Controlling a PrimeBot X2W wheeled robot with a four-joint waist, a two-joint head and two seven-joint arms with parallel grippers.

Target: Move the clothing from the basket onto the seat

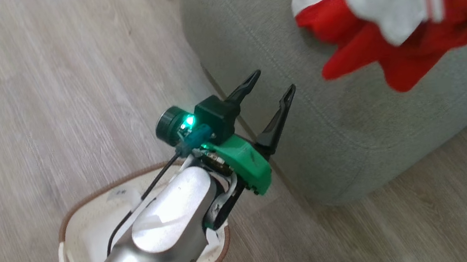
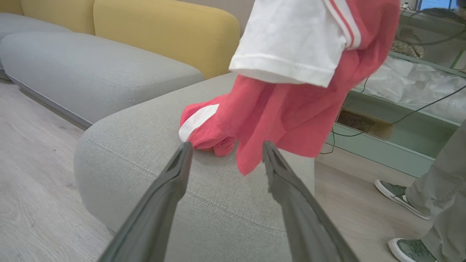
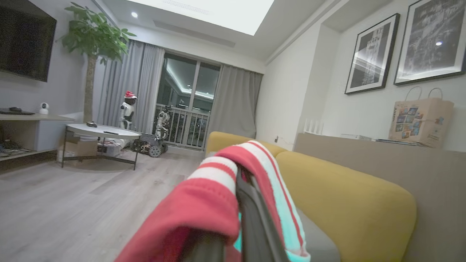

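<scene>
The red clothing [image 1: 383, 28], with a white sleeve and white bands, hangs over the grey-green seat [image 1: 347, 136]. Its lower folds rest on the cushion [image 2: 145, 145]. My right gripper [image 3: 243, 189] is shut on the clothing [image 3: 204, 207], which drapes over its fingers. In the head view my left gripper [image 1: 271, 99] stands open and holds nothing, at the seat's near corner, left of the hanging garment. From the left wrist, the left gripper [image 2: 225, 153] points at the clothing [image 2: 291, 109], which is just ahead of its fingertips. The white basket [image 1: 71, 235] with a brown rim sits on the floor under my left forearm.
Yellow backrests [image 2: 171, 32] run behind the grey cushions. A person's shoes [image 2: 397, 196] and trouser leg stand on the wood floor to the right of the seat. A low shelf with cables [image 2: 400, 120] is beyond them. A round coffee table [image 3: 102, 133] stands across the room.
</scene>
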